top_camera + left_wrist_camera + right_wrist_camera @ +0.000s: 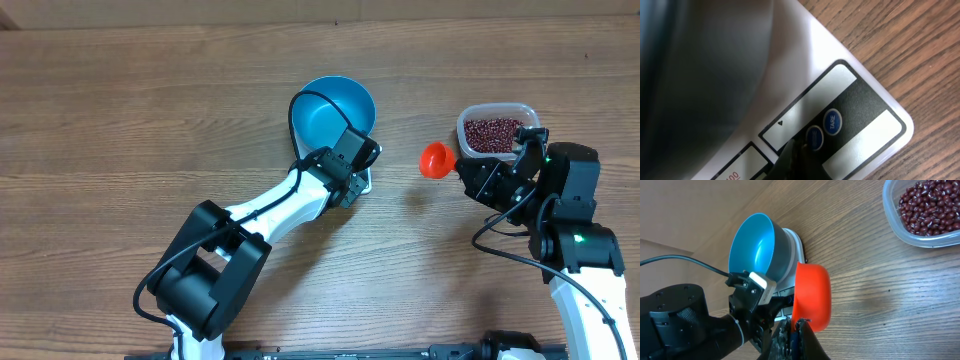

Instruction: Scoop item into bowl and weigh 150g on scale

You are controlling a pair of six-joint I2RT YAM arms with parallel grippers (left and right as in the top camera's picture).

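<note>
The left gripper [796, 152] is closest in. Its jaws are pressed together with nothing between them, and the dark tips sit at the lower edge of a round blue button [813, 137] on the front strip of the white kitchen scale [810, 55]. The TARE button [832, 122] is just beside that one and is uncovered.

The right gripper [796, 330] is off to the right, clear of the scale. Its jaws are clamped on the handle end of an orange scoop [812, 295]. The scoop's cup hangs above the wooden table [150, 100], between the scale and the tub. Only the cup's outer wall faces the wrist camera, so I cannot tell what is inside it.

Farther back, the bright blue bowl [335, 108] sits on the scale's platform, upright, and its inside looks bare. To its right, well apart from it, is the clear plastic tub [497, 107]. The dark red-brown beans [492, 133] lie inside the tub in a loose mass.
</note>
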